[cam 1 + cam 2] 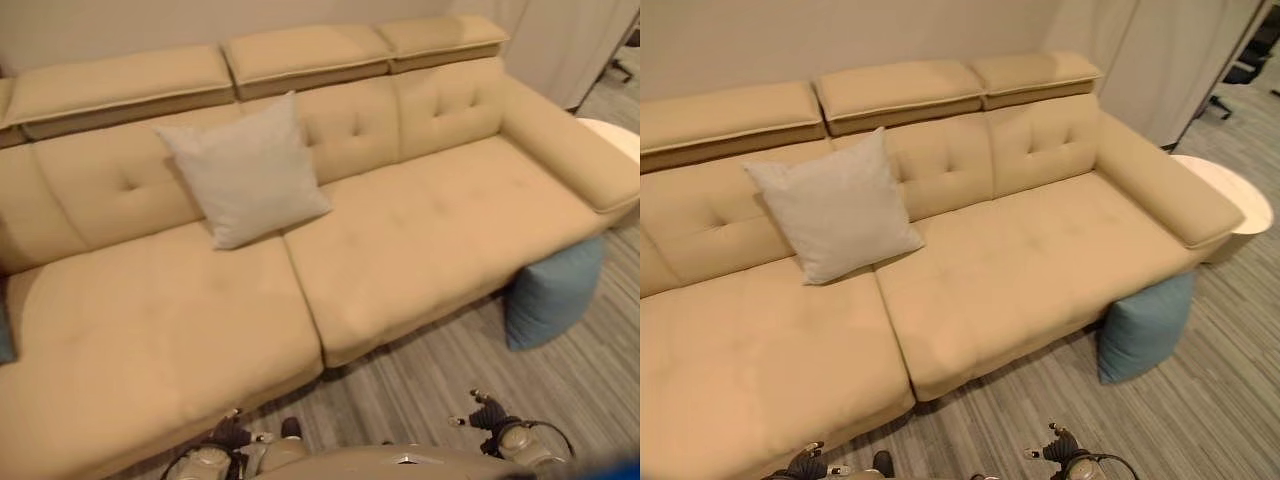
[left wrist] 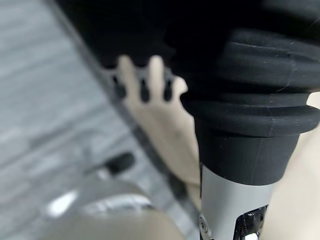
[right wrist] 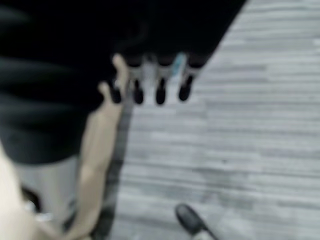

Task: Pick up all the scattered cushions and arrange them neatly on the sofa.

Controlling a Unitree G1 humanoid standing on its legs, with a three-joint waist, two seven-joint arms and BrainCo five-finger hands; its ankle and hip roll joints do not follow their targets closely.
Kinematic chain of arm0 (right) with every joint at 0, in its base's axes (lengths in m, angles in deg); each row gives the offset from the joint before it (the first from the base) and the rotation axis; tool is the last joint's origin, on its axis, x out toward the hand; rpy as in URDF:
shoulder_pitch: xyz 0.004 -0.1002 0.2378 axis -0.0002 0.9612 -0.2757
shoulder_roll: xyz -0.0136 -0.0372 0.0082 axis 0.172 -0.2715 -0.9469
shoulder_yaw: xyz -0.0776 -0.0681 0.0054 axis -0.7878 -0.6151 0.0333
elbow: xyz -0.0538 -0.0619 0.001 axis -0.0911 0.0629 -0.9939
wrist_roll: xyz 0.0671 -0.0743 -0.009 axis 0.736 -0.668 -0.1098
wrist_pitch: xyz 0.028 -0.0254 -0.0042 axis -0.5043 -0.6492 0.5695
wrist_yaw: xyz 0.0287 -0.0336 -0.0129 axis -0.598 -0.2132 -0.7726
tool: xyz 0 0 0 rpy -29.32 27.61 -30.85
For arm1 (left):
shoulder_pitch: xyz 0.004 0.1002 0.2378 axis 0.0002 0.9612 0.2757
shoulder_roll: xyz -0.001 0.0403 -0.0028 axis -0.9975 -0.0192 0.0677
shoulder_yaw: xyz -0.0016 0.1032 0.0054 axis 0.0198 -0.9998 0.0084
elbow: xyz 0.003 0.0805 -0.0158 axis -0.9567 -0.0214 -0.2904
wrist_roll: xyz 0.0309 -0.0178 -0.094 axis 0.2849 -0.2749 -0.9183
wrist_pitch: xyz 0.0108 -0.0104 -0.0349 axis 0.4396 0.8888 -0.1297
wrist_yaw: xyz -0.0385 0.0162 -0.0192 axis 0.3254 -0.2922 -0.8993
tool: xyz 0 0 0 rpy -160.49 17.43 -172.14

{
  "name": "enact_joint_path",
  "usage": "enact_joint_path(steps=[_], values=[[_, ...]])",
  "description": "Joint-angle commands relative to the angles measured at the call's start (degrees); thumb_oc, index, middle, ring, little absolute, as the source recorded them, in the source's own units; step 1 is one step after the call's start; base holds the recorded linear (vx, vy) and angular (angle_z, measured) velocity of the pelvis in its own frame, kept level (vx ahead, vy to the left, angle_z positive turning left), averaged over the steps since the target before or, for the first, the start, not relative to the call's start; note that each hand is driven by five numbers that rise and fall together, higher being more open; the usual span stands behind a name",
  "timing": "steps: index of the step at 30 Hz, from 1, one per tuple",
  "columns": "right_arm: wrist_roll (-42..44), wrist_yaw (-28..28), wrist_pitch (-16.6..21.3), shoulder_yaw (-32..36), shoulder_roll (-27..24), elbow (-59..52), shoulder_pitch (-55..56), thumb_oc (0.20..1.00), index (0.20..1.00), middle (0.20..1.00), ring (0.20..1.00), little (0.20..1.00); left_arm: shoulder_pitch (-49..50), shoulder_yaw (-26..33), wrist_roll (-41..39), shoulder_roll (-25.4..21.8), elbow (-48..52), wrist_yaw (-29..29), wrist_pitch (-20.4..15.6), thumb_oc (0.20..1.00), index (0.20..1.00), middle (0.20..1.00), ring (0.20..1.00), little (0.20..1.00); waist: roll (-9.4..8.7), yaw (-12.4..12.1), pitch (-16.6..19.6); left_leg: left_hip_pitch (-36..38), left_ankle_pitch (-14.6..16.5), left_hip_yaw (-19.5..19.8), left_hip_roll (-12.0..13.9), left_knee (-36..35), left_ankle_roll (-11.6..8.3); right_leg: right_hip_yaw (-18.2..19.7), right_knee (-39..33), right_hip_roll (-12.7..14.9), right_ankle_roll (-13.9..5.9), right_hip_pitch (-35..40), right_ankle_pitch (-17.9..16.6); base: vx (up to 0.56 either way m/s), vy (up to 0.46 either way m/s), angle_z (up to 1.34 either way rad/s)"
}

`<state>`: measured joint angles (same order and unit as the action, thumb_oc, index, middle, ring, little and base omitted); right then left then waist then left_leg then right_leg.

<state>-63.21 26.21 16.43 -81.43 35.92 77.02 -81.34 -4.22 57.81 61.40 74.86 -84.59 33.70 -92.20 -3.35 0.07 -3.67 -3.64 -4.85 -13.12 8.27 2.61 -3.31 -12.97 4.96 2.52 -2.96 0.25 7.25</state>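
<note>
A blue cushion stands on the floor at right of frame, wedged against the sofa; a grey cushion leans upper left. Soft, light, best gripped by an edge. Left hand and right hand hang empty, fingers relaxed.

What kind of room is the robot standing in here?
Most likely a living room or lounge. A long beige tufted sofa fills the view, with a pale grey square cushion propped against its back, a blue cushion on the grey striped floor, and a round white side table beside the armrest.
</note>
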Motion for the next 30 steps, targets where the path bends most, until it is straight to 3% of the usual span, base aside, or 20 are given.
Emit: enact_joint_path(steps=[1,3,4,5,6,7,11,14,15,16,17,18,19,20,25,27,30], values=[[1.90,1.06,1.00,-1.59,-0.99,0.46,-3.09,1.000,1.000,1.000,1.000,1.000,-4.23,0.34,2.11,0.07,0.06,0.40,-1.03,1.000,1.000,1.000,1.000,1.000,-0.99,0.23,-3.22,-3.09,3.87,3.10,-5.93,4.31,-0.64,1.10,-4.12,0.74,-4.31,1.08,-5.13,-0.27,-0.118,-0.03],[1.61,0.95,0.71,-1.96,-1.05,1.48,-3.16,1.000,1.000,1.000,1.000,1.000,-4.72,-0.24,1.59,0.64,0.22,0.48,-1.17,1.000,1.000,1.000,1.000,1.000,-1.20,-0.46,-4.17,-2.76,5.67,8.94,-7.84,7.01,-0.97,2.42,-3.51,0.68,-3.99,0.37,-5.87,-0.13,-0.030,-0.29],[1.61,0.95,0.71,-1.96,-1.04,1.49,-3.17,1.000,1.000,1.000,1.000,1.000,-4.74,-0.24,1.59,0.64,0.21,0.48,-1.17,1.000,1.000,1.000,1.000,1.000,-1.22,-0.38,-4.02,-2.93,5.54,9.00,-7.88,6.93,-0.97,2.36,-3.53,0.71,-3.98,0.19,-5.93,-0.12,0.008,-0.77],[1.45,0.86,0.54,-1.79,-1.37,2.79,-3.07,1.000,1.000,1.000,1.000,1.000,-4.68,-0.21,0.37,1.47,0.06,0.54,-1.25,1.000,1.000,1.000,1.000,1.000,-1.17,-1.00,-3.87,-1.51,7.00,14.62,-9.82,8.50,-1.17,4.64,-3.68,0.67,-4.30,-0.74,-7.49,-0.15,0.055,-0.75],[1.39,0.62,0.18,-1.47,-1.38,3.26,-2.58,1.000,1.000,1.000,1.000,1.000,-4.57,-0.62,0.25,1.77,-0.27,0.33,-1.13,1.000,1.000,1.000,1.000,1.000,-1.05,-0.77,-3.36,-0.26,8.46,17.39,-10.41,8.49,-0.90,7.01,-3.43,0.76,-4.82,-2.31,-8.49,-0.20,0.102,-0.57],[1.33,0.61,0.04,-1.38,-1.53,3.65,-2.32,1.000,1.000,1.000,1.000,1.000,-4.71,-1.05,0.43,1.86,-0.23,0.27,-1.08,1.000,1.000,1.000,1.000,1.000,-0.72,-0.42,-3.45,0.26,9.19,17.78,-10.62,6.66,-0.39,8.01,-3.32,0.80,-5.26,-3.60,-9.27,-0.13,0.087,-0.43],[1.81,0.56,-0.24,-0.43,-1.02,5.10,-1.83,1.000,1.000,1.000,1.000,1.000,-4.83,-1.68,1.56,2.16,-1.33,0.39,-1.11,1.000,1.000,1.000,1.000,1.000,-0.90,0.78,-4.06,0.98,9.36,15.62,-11.19,2.28,1.13,10.98,-3.03,1.76,-7.52,-8.37,-12.97,-0.16,0.151,-1.13],[2.24,0.67,-0.35,-0.22,-0.15,5.27,-1.90,1.000,1.000,1.000,1.000,1.000,-5.13,-1.66,2.57,1.39,-1.51,0.44,-1.40,1.000,1.000,1.000,1.000,1.000,-1.19,0.78,-4.41,1.26,8.55,12.53,-10.79,0.14,1.77,10.46,-3.12,2.78,-8.66,-10.14,-14.50,-0.13,0.124,-1.15],[3.25,0.62,-0.42,0.43,0.50,4.95,-2.07,1.000,1.000,1.000,1.000,1.000,-5.89,-1.91,2.98,0.84,-1.43,0.67,-1.40,1.000,1.000,1.000,1.000,1.000,-1.04,0.71,-4.99,1.37,7.79,10.94,-10.04,-0.42,1.93,7.47,-1.48,3.33,-8.51,-11.36,-14.31,-0.11,0.083,-0.97],[3.25,0.62,-0.43,0.44,0.50,4.94,-2.08,1.000,1.000,1.000,1.000,1.000,-5.90,-1.91,2.98,0.84,-1.44,0.67,-1.40,1.000,1.000,1.000,1.000,1.000,-1.03,0.68,-5.05,1.45,7.80,10.93,-10.03,-0.45,1.92,7.49,-1.42,3.33,-8.51,-11.32,-14.26,-0.15,0.071,-1.15],[3.10,0.78,-0.41,0.50,0.71,5.06,-1.86,1.000,1.000,1.000,1.000,1.000,-6.09,-1.85,3.12,0.77,-1.38,0.91,-1.31,1.000,1.000,1.000,1.000,1.000,-0.56,-0.54,-5.32,1.66,7.71,9.35,-9.13,-0.68,1.81,0.37,-0.10,5.13,-8.08,-10.61,-13.03,-0.07,0.024,-0.94],[3.10,0.78,-0.41,0.51,0.73,5.06,-1.87,1.000,1.000,1.000,1.000,1.000,-6.10,-1.85,3.12,0.75,-1.39,0.91,-1.31,1.000,1.000,1.000,1.000,1.000,-0.61,-0.46,-5.23,1.51,7.60,9.41,-9.20,-0.70,1.82,0.32,-0.12,5.21,-8.09,-10.73,-13.07,-0.14,0.090,-1.00],[1.64,0.83,-0.36,-0.05,0.66,5.13,-1.49,1.000,1.000,1.000,1.000,1.000,-6.02,-1.67,3.64,0.44,-1.17,0.80,-1.07,1.000,1.000,1.000,1.000,1.000,0.19,-1.17,-4.82,1.85,6.66,7.78,-8.55,-2.17,1.76,-6.12,1.77,6.80,-6.74,-9.17,-10.90,-0.11,0.086,-0.90],[0.67,0.66,-0.44,-0.47,0.72,5.30,-1.35,1.000,1.000,1.000,1.000,1.000,-6.24,-1.70,3.72,0.37,-1.12,0.72,-1.05,1.000,1.000,1.000,1.000,1.000,0.37,-1.40,-4.83,2.36,6.29,6.84,-8.40,-2.65,1.96,-7.66,3.97,6.64,-6.62,-8.36,-10.02,-0.13,0.089,-0.78],[0.82,0.50,-0.46,0.02,0.99,5.78,-1.10,1.000,1.000,1.000,1.000,1.000,-6.91,-1.75,4.12,0.32,-1.71,0.19,-0.71,1.000,1.000,1.000,1.000,1.000,0.03,-1.18,-3.19,2.81,5.08,4.15,-8.03,-4.26,1.75,-8.38,3.77,5.24,-6.47,-5.56,-8.34,-0.07,-0.026,-0.37],[0.65,0.42,-0.45,-0.44,1.06,5.53,-1.21,1.000,1.000,1.000,1.000,1.000,-6.69,-1.49,4.18,0.48,-1.65,0.10,-0.71,1.000,1.000,1.000,1.000,1.000,-0.41,-1.62,-2.36,2.97,4.77,2.73,-7.98,-4.74,1.29,-9.30,0.08,4.61,-6.43,-3.59,-8.17,-0.02,-0.097,-0.21],[0.52,0.58,-0.42,-1.34,0.96,5.36,-1.52,1.000,1.000,1.000,1.000,1.000,-6.65,-1.45,3.70,1.12,-1.44,0.30,-0.73,1.000,1.000,1.000,1.000,1.000,-0.30,-1.23,-2.20,3.19,4.70,2.89,-7.64,-4.42,1.14,-6.91,-2.69,3.09,-5.92,-3.33,-8.41,-0.01,-0.141,-0.22]])
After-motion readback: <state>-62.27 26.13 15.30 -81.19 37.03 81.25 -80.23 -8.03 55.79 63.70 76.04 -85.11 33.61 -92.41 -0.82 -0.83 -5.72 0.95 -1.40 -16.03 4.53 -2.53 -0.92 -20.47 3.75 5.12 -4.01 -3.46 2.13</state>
